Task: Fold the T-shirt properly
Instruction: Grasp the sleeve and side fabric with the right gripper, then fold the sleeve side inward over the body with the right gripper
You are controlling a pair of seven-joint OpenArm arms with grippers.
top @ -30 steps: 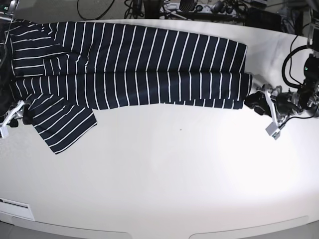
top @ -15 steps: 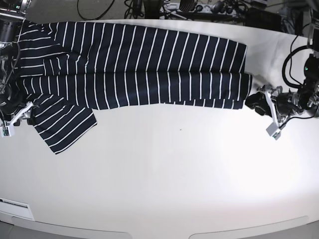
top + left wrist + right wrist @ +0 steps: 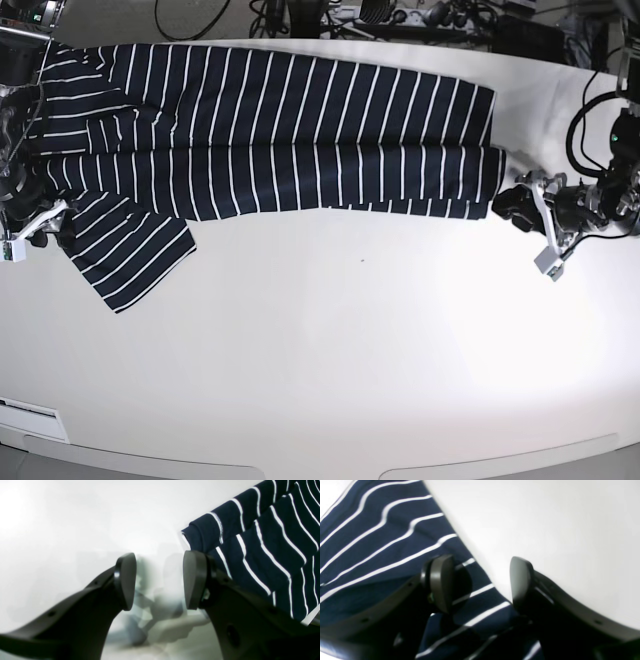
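The T-shirt (image 3: pixel 270 130), dark navy with thin white stripes, lies as a long band across the far part of the white table (image 3: pixel 350 350). One sleeve (image 3: pixel 125 250) sticks out toward me at the left. My right gripper (image 3: pixel 55 228) is open at that sleeve. In the right wrist view the gripper (image 3: pixel 480 585) straddles the sleeve's edge (image 3: pixel 480 597), with one finger (image 3: pixel 440 582) over striped cloth. My left gripper (image 3: pixel 512 205) is open beside the shirt's right end. In the left wrist view the gripper (image 3: pixel 160 580) holds nothing, and the hem corner (image 3: pixel 207 532) sits just past one finger (image 3: pixel 195 580).
Cables and dark equipment (image 3: pixel 400 15) crowd the far edge behind the table. A small white label (image 3: pixel 30 410) lies at the near left corner. The table's curved front edge (image 3: pixel 320 465) runs along the bottom.
My right gripper has moved down at the sleeve's edge, and the sleeve has shifted slightly. The left arm has not moved.
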